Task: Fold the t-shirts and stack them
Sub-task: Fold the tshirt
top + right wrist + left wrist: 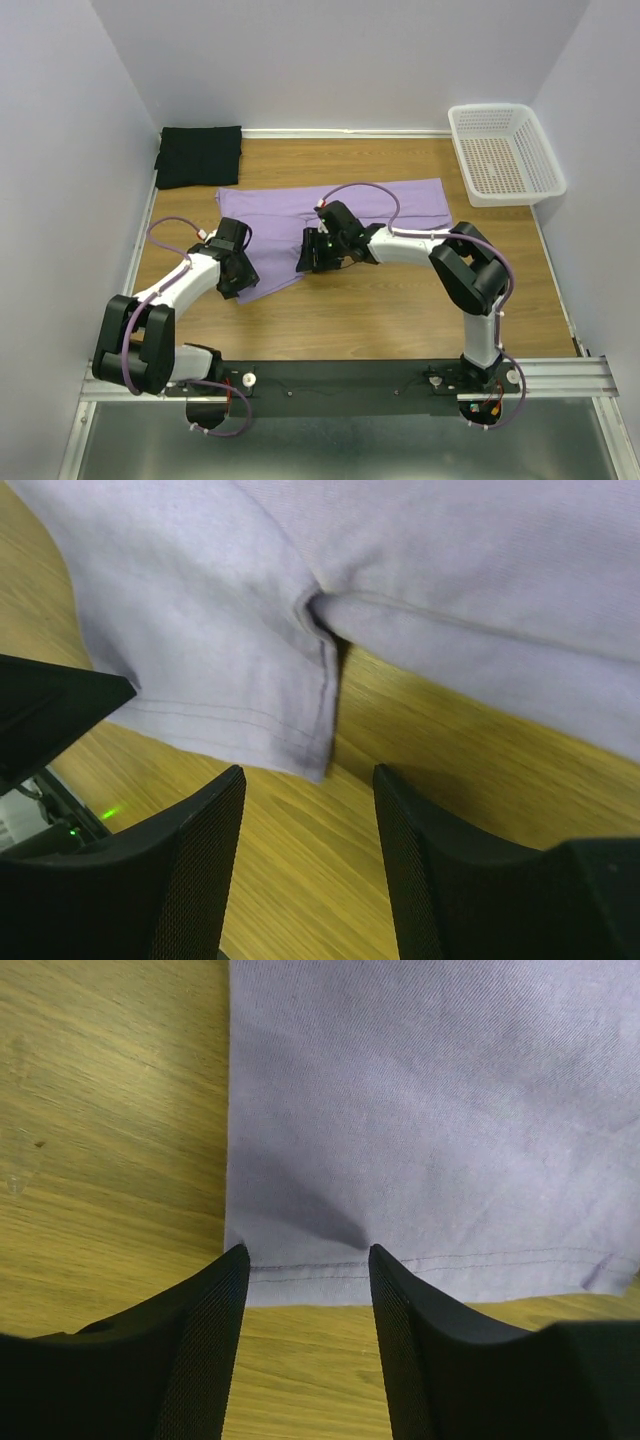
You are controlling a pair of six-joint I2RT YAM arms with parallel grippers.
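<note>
The lavender t-shirt (340, 215) lies folded lengthwise into a long strip on the wooden table, its sleeve reaching toward the front left. The black t-shirt (199, 156) lies folded in the far left corner. My left gripper (240, 280) is open just before the sleeve's hemmed edge (420, 1265), low over the wood. My right gripper (312, 258) is open beside the sleeve's right corner (315, 760), near the seam where sleeve meets body. Both are empty. The lavender shirt fills the upper part of both wrist views (430, 1110) (470, 570).
A white perforated basket (505, 152) stands at the far right corner. Purple-grey walls close the table on the left, back and right. Bare wood (400, 310) lies between the shirt and the arm bases.
</note>
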